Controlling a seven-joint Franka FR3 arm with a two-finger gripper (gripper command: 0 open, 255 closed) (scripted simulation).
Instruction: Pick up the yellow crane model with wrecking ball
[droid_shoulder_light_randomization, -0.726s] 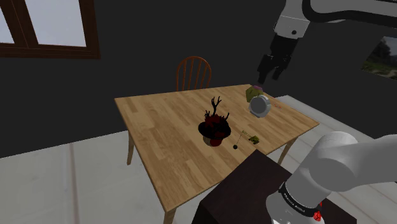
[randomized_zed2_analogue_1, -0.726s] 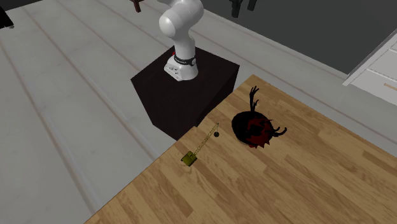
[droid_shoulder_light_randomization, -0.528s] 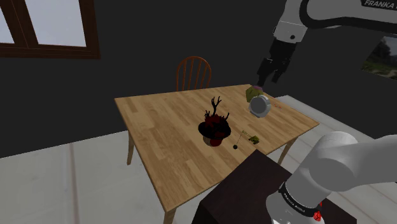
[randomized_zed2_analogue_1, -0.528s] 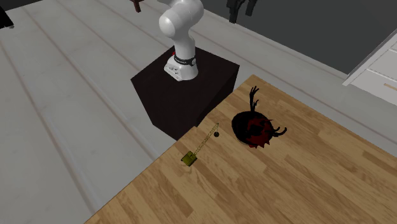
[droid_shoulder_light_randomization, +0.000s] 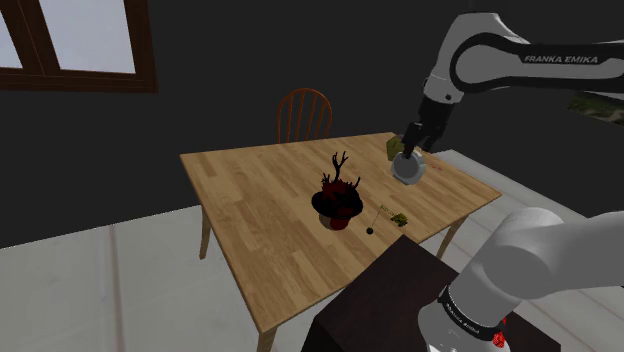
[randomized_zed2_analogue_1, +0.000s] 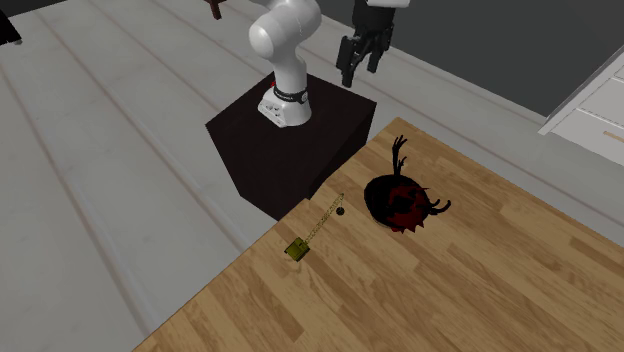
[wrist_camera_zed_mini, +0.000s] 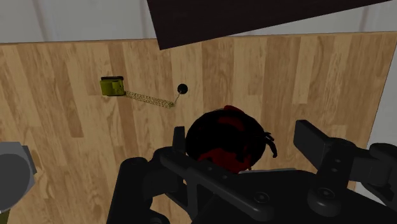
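crane (randomized_zed2_analogue_1: 297, 250): olive-yellow cab, yellow criss-cross lattice boom
ball (wrist_camera_zed_mini: 182, 88): black
desk (droid_shoulder_light_randomization: 250, 200): light tan wood with long grain stripes
ornament (droid_shoulder_light_randomization: 338, 200): black with red patches, black branching twigs
stand (randomized_zed2_analogue_1: 290, 140): near-black
arm (randomized_zed2_analogue_1: 285, 40): white with dark joints
tool (randomized_zed2_analogue_1: 357, 70): all black
chair (droid_shoulder_light_randomization: 303, 110): orange-brown
floor (randomized_zed2_analogue_1: 100, 150): pale grey planks
window frame (droid_shoulder_light_randomization: 140, 60): brown, upper left of the shoulder view
disc (droid_shoulder_light_randomization: 408, 168): grey

On the wooden table (wrist_camera_zed_mini: 76, 146) the yellow crane (wrist_camera_zed_mini: 112, 86) lies with its lattice boom reaching to a small black ball (wrist_camera_zed_mini: 182, 88) near the dark stand (wrist_camera_zed_mini: 254, 19), apart from the gripper (wrist_camera_zed_mini: 244, 135), whose spread fingers frame a black-and-red ornament (wrist_camera_zed_mini: 222, 137) at the frame's centre, with a grey round thing (wrist_camera_zed_mini: 13, 175) at the edge.
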